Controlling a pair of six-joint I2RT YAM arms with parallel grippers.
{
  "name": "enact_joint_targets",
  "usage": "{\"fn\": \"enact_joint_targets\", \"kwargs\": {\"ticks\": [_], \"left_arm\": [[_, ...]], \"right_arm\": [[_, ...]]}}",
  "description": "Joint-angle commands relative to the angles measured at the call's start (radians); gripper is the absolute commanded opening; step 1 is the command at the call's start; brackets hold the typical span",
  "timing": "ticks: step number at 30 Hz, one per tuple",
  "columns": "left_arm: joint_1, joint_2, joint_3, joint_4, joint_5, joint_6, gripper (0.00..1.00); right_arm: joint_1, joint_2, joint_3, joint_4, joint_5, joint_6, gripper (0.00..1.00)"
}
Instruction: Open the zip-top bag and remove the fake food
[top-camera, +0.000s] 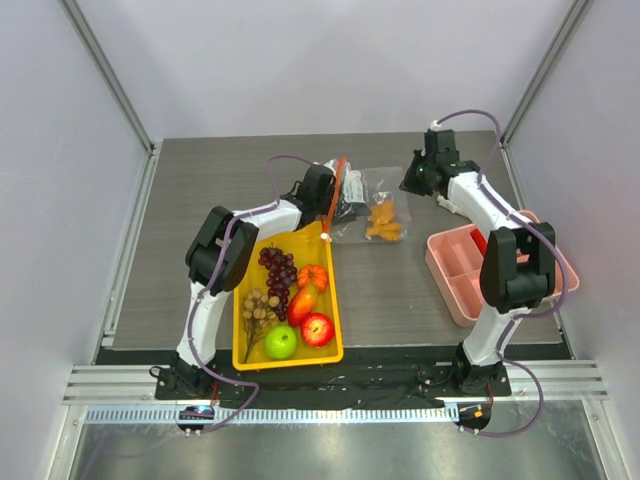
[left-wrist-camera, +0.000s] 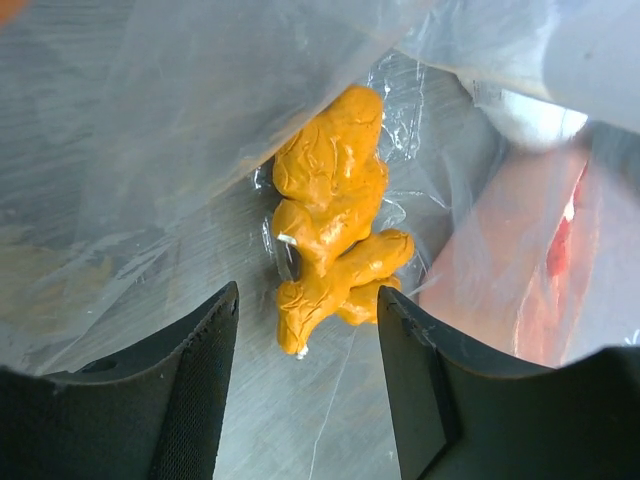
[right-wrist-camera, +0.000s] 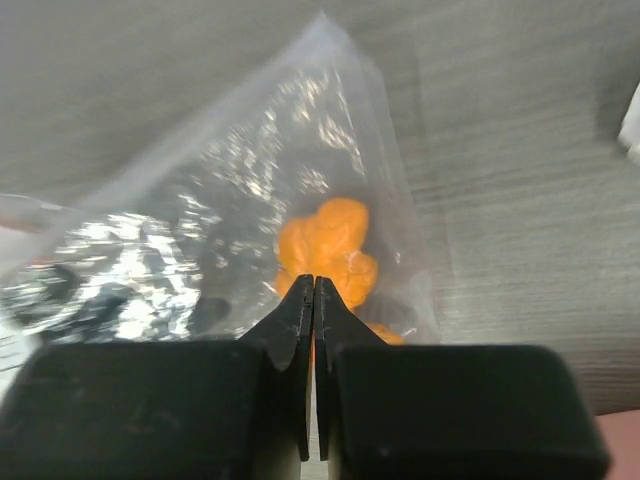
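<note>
We see the small clear crinkly zip-top bag with an orange-red zip strip lying on the grey wood-grain table, just beyond the yellow plastic tray. The left gripper is inside the bag's mouth, fingers spread and gripping nothing. The lumpy orange plastic food piece lies just ahead of them. The right gripper is pressed closed over the bag's far end; we can't tell if it pinches film.
</note>
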Motion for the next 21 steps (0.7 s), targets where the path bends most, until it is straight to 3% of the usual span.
{"fn": "enact_joint_targets", "kwargs": {"ticks": [1,7,17,21], "left_arm": [[-0.002,0.014,0.053,-0.011,0.046,0.027,0.58],[-0.002,0.036,0.075,-0.017,0.077,0.019,0.58],[-0.004,0.071,0.102,-0.061,0.088,0.031,0.59],[-0.004,0.106,0.113,0.004,0.134,-0.004,0.59]], "right_arm": [[0.05,0.064,-0.045,-0.029,0.113,-0.038,0.03],[0.067,0.112,-0.122,-0.006,0.155,-0.043,0.02],[0.075,0.19,-0.134,0.089,-0.007,0.014,0.01],[0.08,0.197,-0.137,0.133,-0.076,0.046,0.02]]}}
